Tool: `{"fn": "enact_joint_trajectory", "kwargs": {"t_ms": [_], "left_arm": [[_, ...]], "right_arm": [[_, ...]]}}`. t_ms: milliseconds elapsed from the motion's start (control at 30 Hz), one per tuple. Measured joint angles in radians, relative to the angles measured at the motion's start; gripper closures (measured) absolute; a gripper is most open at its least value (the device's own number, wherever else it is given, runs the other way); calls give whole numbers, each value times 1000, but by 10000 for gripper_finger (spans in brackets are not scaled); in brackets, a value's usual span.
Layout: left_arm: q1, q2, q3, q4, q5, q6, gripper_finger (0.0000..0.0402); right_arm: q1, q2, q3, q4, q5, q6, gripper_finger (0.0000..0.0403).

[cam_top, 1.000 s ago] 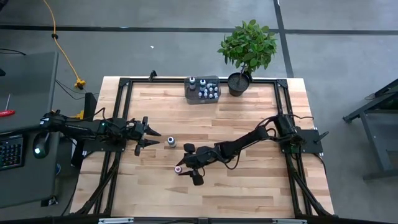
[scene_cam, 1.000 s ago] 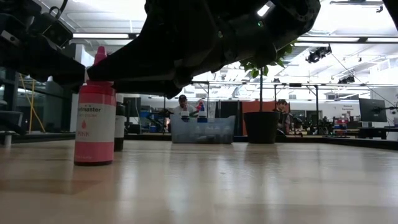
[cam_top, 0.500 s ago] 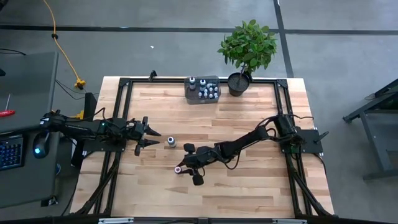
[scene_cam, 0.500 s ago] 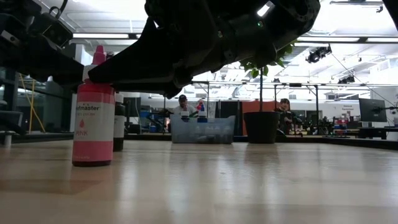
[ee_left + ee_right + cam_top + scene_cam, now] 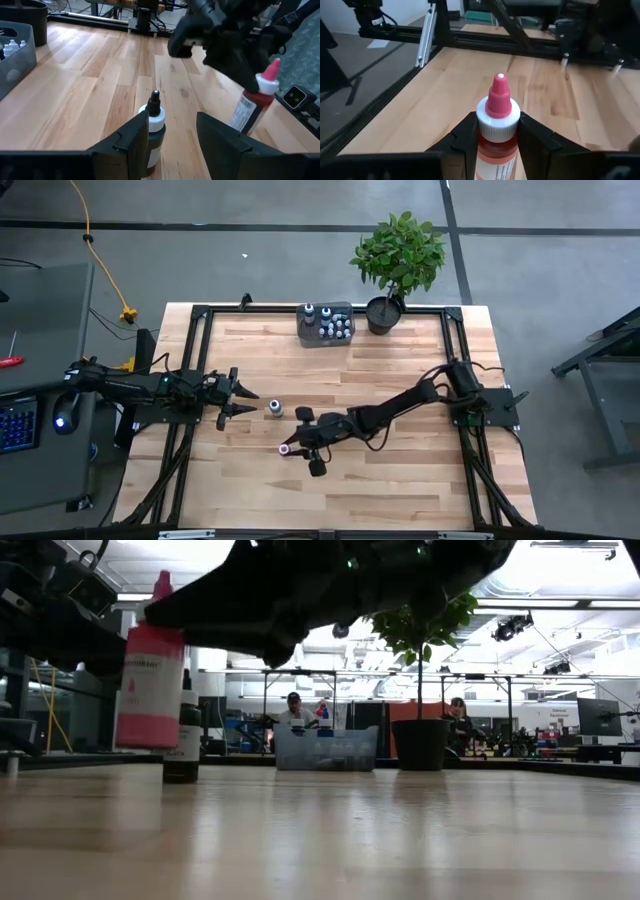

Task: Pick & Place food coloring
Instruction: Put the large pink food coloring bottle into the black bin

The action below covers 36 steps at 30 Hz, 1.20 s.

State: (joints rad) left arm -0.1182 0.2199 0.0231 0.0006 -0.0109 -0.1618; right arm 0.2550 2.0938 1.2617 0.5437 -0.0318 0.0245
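A pink-capped food coloring bottle [image 5: 497, 132] with a red body sits between the fingers of my right gripper [image 5: 498, 150], which is shut on it near the table's middle [image 5: 296, 448]. In the low view this bottle [image 5: 150, 675] hangs above the wood. A dark bottle [image 5: 154, 131] with a white collar stands on its base just ahead of my open left gripper [image 5: 172, 145], untouched; it also shows in the high view [image 5: 274, 408]. Several more small bottles stand in the grey tray [image 5: 325, 323] at the far edge. My right gripper pinches the pink-capped bottle by its white collar [image 5: 496, 142], one finger [image 5: 464, 142] on either side. The fingers come about level from the table's right. The bottle is lifted clear of the table and near upright, its top tipped slightly.
A potted green plant [image 5: 397, 260] stands at the far edge, right of the tray. Black frame rails [image 5: 200, 315] run round the tabletop. Bare wood lies along the near side and between the arms. People show in the room beyond [image 5: 293, 710].
My right gripper has risen and carried the pink-capped bottle up off the table; it stood on its base a second ago and now hangs clear, slightly tipped. The gripper has also shifted a little toward the table's left. The dark bottle has stayed in place.
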Motion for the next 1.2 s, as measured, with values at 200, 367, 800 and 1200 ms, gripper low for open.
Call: {"fn": "enact_joint_trajectory", "kwargs": {"t_ms": [200, 367, 800, 1200], "left_arm": [[0, 0, 0, 0, 0, 0, 238], [0, 0, 0, 0, 0, 0, 238], [0, 0, 0, 0, 0, 0, 238], [0, 0, 0, 0, 1, 0, 238]], "right_arm": [[-3, -84, 0, -66, 60, -7, 298], [-21, -200, 13, -257, 138, -30, 298], [-114, -306, 411, -807, 506, -33, 298], [-261, -258, 364, -782, 814, 246, 298]]}}
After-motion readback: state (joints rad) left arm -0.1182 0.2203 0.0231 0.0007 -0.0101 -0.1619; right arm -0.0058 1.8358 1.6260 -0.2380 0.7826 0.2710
